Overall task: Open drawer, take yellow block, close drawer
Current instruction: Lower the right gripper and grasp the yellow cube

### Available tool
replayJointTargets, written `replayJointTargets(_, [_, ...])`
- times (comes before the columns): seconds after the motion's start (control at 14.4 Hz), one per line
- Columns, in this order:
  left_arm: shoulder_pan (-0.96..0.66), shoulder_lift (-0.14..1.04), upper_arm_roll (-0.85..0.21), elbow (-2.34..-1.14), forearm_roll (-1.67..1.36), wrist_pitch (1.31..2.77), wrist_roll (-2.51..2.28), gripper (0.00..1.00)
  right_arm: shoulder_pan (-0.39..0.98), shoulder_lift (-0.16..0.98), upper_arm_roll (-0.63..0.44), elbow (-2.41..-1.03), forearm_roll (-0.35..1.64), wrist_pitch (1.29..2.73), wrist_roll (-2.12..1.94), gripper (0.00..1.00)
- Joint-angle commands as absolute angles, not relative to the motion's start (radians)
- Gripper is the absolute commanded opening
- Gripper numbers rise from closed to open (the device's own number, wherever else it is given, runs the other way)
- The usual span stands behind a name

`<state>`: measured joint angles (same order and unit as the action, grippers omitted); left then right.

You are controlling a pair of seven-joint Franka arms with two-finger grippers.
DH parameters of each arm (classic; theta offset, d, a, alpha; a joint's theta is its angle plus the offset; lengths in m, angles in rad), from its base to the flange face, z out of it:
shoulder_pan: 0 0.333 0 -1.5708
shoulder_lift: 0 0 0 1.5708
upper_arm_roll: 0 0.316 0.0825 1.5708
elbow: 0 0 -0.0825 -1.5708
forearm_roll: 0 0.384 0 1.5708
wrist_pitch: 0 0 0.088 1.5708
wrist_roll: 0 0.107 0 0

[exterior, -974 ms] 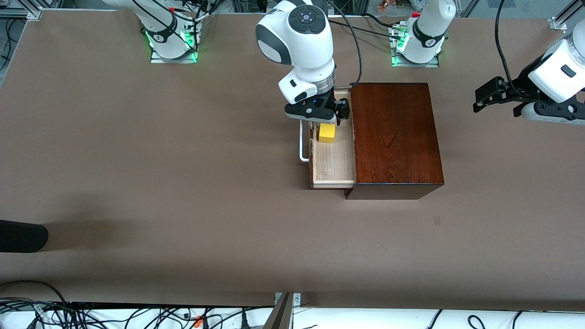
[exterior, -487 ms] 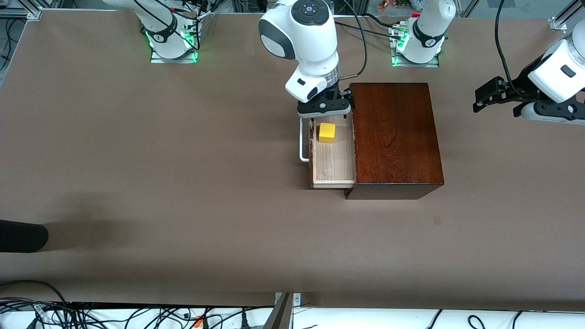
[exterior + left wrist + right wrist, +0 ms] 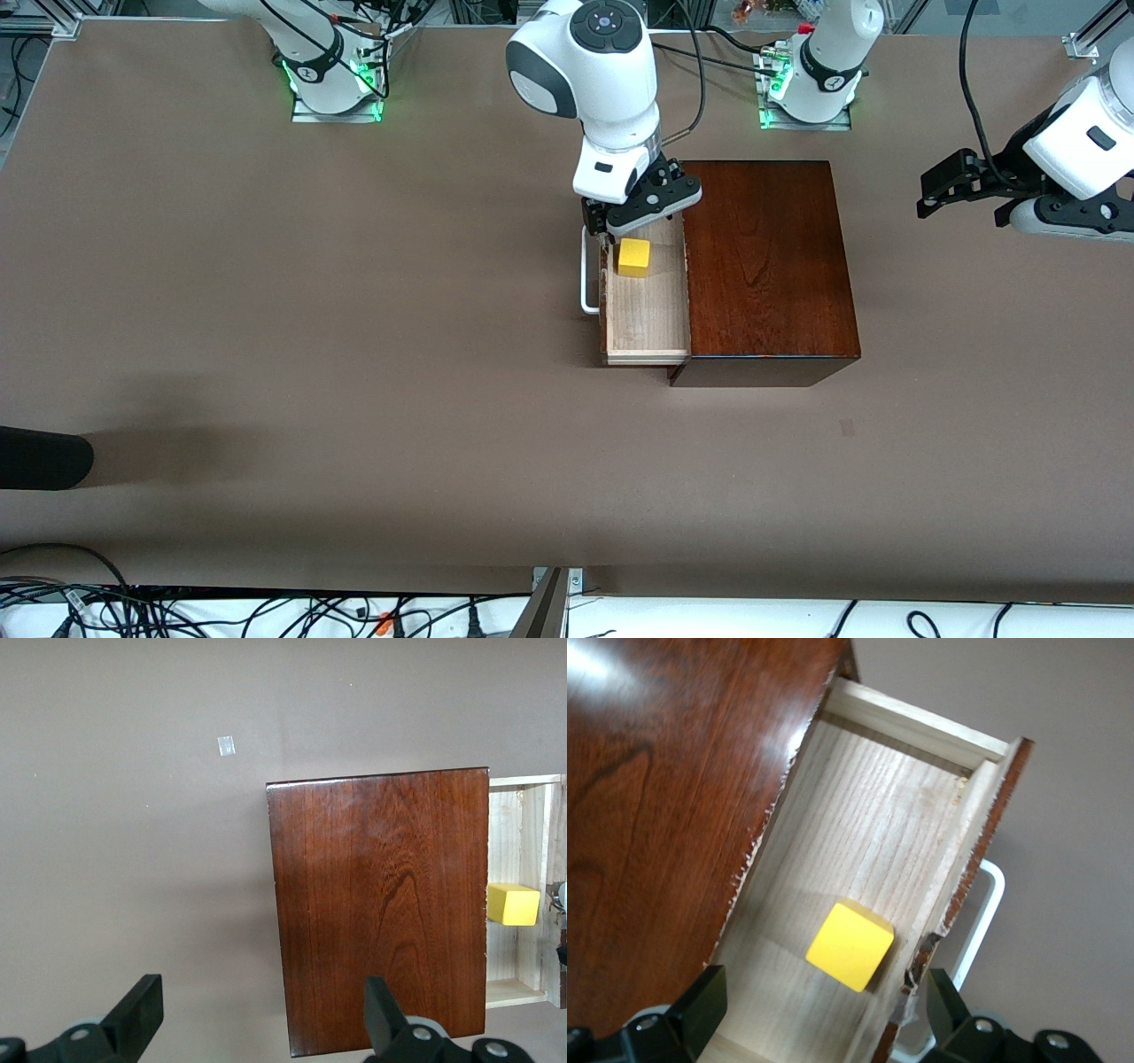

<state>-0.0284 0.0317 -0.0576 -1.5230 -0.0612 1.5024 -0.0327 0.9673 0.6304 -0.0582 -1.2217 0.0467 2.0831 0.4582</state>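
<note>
**Right wrist view: end effector lining up over the block in the open drawer**

Right wrist view is showing the pale-wood drawer of the dark reddish-brown wooden box pulled out, with the small bright yellow block lying inside near its dark front and white bar handle. The right end effector is hovering over the drawer, fingers spread and empty. Picking is in hand; next, it likely needs lowering astride the block, then pinching. The left end effector is waiting, spread, above the box.
</note>
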Motion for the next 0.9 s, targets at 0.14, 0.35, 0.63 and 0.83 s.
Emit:
replayJointTargets(0.14, [-0.015, 0.008, -0.067, -1.551, -0.083, 1.519, -0.028, 1.0, 0.976, 0.653, -0.066, -1.192, 0.044, 2.095, 0.26, 1.0])
replayJointTargets(0.35, [-0.015, 0.008, -0.067, -1.551, -0.083, 1.519, -0.029, 1.0, 0.98, 0.655, -0.064, -1.193, 0.044, 2.097, 0.128, 1.0])
replayJointTargets(0.63, [-0.015, 0.008, -0.067, -1.551, -0.083, 1.52, -0.029, 1.0, 0.98, 0.679, -0.067, -1.193, 0.043, 2.097, -0.066, 1.0])
replayJointTargets(0.83, [-0.015, 0.008, -0.067, -1.552, -0.083, 1.52, -0.029, 1.0, 0.994, 0.716, -0.069, -1.193, 0.038, 2.106, -0.135, 1.0])
